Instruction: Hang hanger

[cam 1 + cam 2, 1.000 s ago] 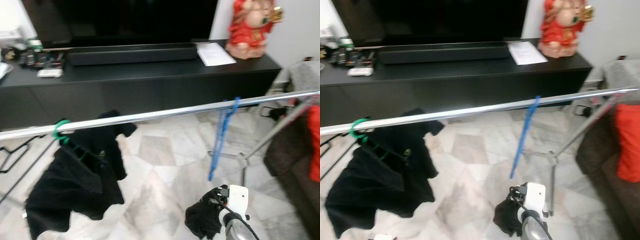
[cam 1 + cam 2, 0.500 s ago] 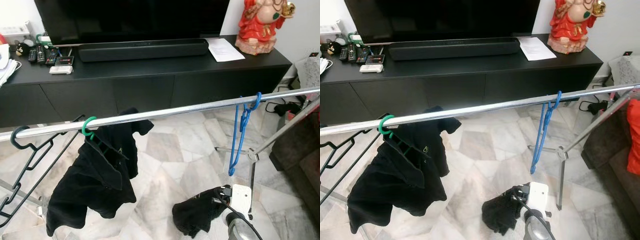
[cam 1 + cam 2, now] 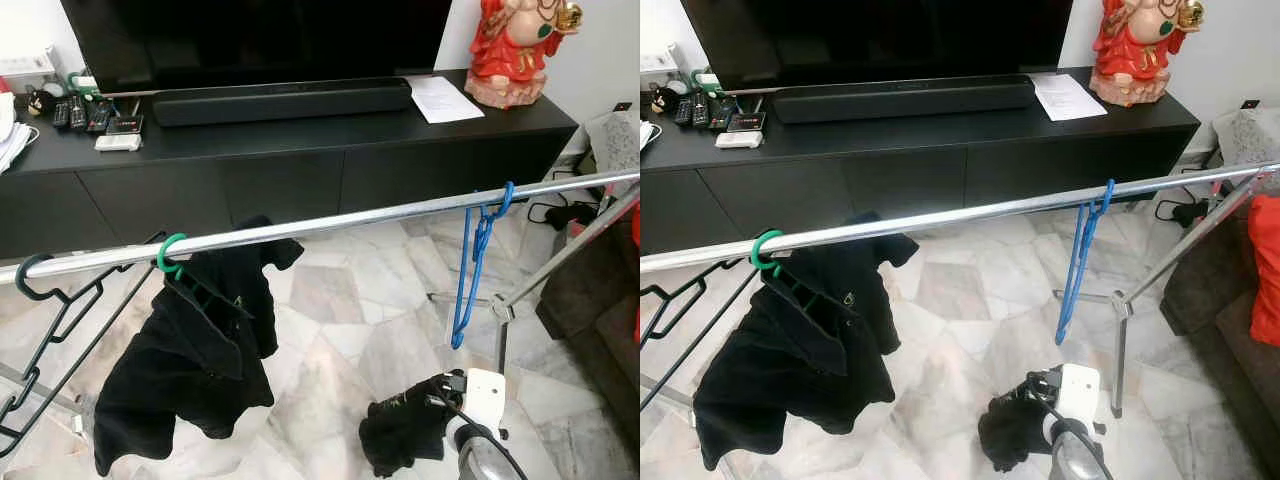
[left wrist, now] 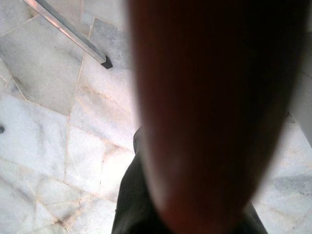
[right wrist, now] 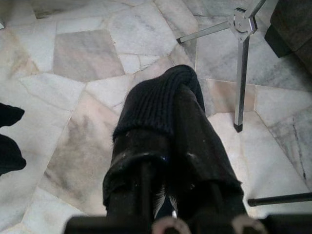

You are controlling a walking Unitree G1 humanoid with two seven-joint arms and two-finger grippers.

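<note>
The chrome rail [image 3: 330,225] runs across in front of me, and I place everything else by it. Behind the rail stands a long black desk [image 3: 300,150] carrying a television [image 3: 250,40], a soundbar [image 3: 282,101] in front of the screen, a white sheet of paper [image 3: 445,99], a red figurine [image 3: 518,50] at its right end and a cluster of remote controls [image 3: 95,120] at its left end. Below the rail lies the marble floor [image 3: 330,300], where the rail's metal stand legs [image 3: 500,310] spread out under its right part.

On the rail's left part a green hanger [image 3: 170,256] hooks over the bar and carries a black garment [image 3: 190,370] that sags low below it. Further left along the rail a bare black hanger [image 3: 45,300] hangs by its hook. On the rail's right part the blue hanger [image 3: 478,250] is hooked over the bar and dangles free, with nothing on it.

Below the rail's right part and nearest to me, my right tool [image 5: 161,161] is held low over the floor, its black fingers closed at their tips on a dark knitted cloth [image 3: 405,435]. My left tool is impossible to judge: a blurred reddish-brown shape [image 4: 209,112] blocks that wrist's camera, with marble tiles and something dark around it.
</note>
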